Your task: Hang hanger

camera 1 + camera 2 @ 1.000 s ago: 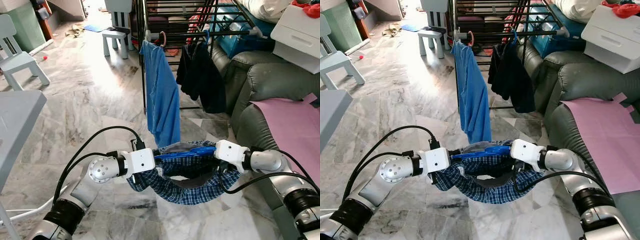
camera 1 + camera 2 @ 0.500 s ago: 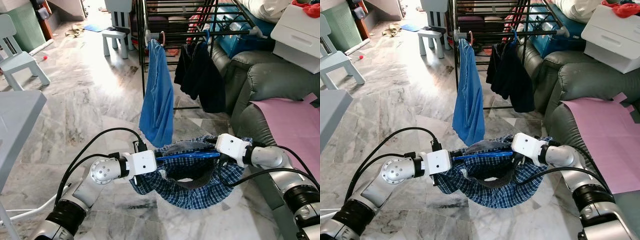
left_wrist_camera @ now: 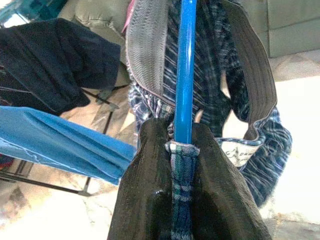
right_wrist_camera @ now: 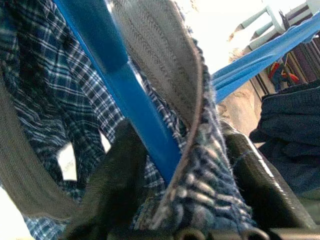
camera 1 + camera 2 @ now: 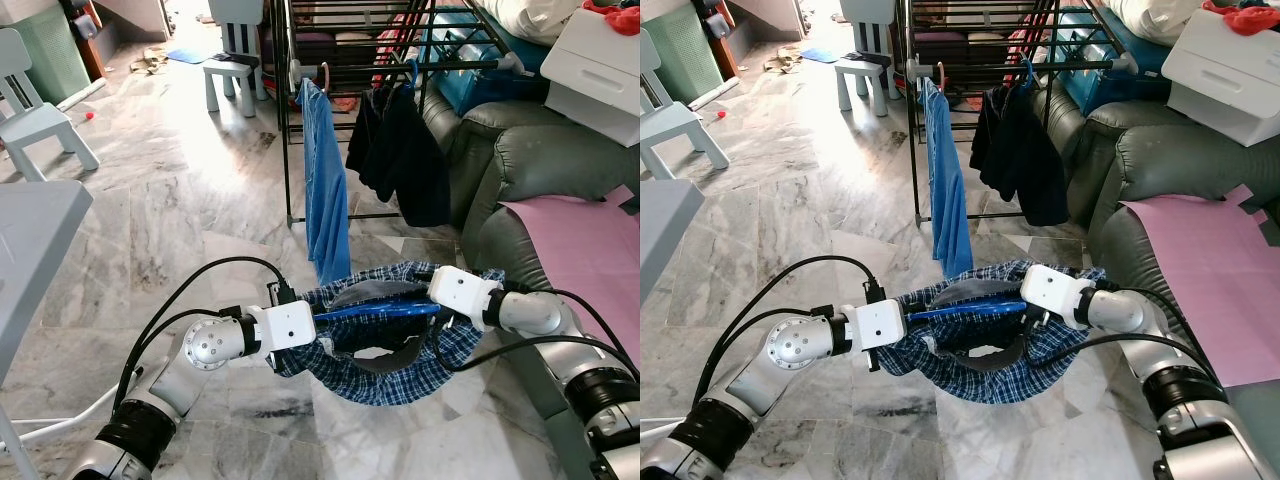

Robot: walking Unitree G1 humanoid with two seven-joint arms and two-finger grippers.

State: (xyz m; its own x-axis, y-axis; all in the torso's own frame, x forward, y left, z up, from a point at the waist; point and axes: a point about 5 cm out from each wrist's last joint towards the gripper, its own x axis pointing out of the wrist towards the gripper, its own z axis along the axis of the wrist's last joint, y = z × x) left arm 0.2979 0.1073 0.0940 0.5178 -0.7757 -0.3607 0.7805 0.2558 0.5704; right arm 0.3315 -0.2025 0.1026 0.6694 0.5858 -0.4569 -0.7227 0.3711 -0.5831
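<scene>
A humanoid robot carries a blue hanger [image 5: 372,312] draped with plaid shorts [image 5: 375,375] toward a drying rack [image 5: 400,40] across a marble floor [image 5: 170,210]. The left gripper [image 3: 182,145] has its fingers [image 3: 147,165] pressed together on one end of the hanger bar, pinching plaid cloth with it. The right gripper [image 4: 180,165] is at the other end, its fingers [image 4: 117,165] open on either side of bar and grey waistband. The hanger lies level between the two arms, low before the robot and well short of the rack.

To hang it well, the robot would likely need to keep both ends even while lifting, so the shorts do not slide off, and to bring the hook up to a free stretch of rail.

Beyond the load, a blue shirt [image 5: 325,190] and dark garments [image 5: 405,160] already hang from the rack. A grey sofa [image 5: 520,170] with a pink sheet [image 5: 590,250] stands to the right; a pale child's chair [image 5: 35,110] sits further off on the left.
</scene>
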